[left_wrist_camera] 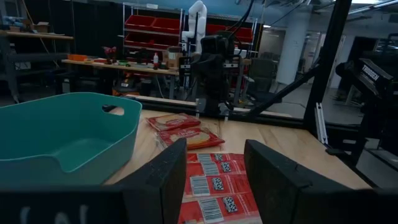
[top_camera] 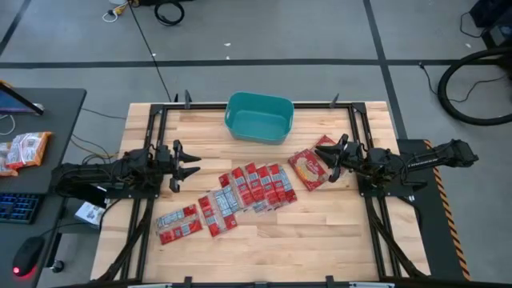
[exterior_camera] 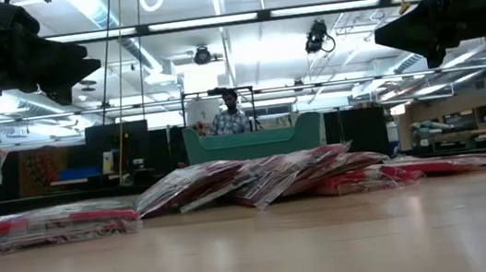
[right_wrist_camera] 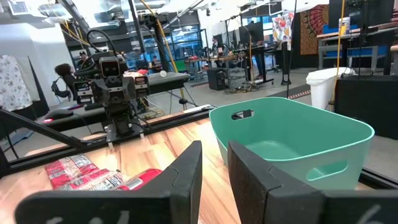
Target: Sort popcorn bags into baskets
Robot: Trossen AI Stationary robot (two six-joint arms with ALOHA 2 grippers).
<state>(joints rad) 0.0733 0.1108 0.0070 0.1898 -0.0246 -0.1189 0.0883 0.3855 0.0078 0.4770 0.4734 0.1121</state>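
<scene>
— Two arms over the tabletop [top_camera: 336, 232], seen from above. Positions?

— Left gripper [top_camera: 190, 166] hangs near the left edge with its fingers part open, holding nothing. Right gripper [top_camera: 326, 158] is near the right edge, fingers a narrow gap apart, over the larger squarish packets [top_camera: 308, 169].

— Popcorn bags [top_camera: 252, 186]?

— Fanned overlapping across the middle, with two more [top_camera: 178, 224] toward the front-left corner. Teal basket [top_camera: 258, 117] at the middle of the far edge; no packets in it.

— Low view?

— Packets lie in a flat red heap [exterior_camera: 258, 179], basket [exterior_camera: 253, 139] behind them, a person [exterior_camera: 232, 112] seated beyond it.

— Left wrist view?

— Fingers [left_wrist_camera: 168, 177] part open; barcoded packets [left_wrist_camera: 217, 183] between them, basket [left_wrist_camera: 68, 134] alongside.

— Right wrist view?

— Fingers [right_wrist_camera: 186, 168] nearly together; basket [right_wrist_camera: 292, 134] empty.
</scene>
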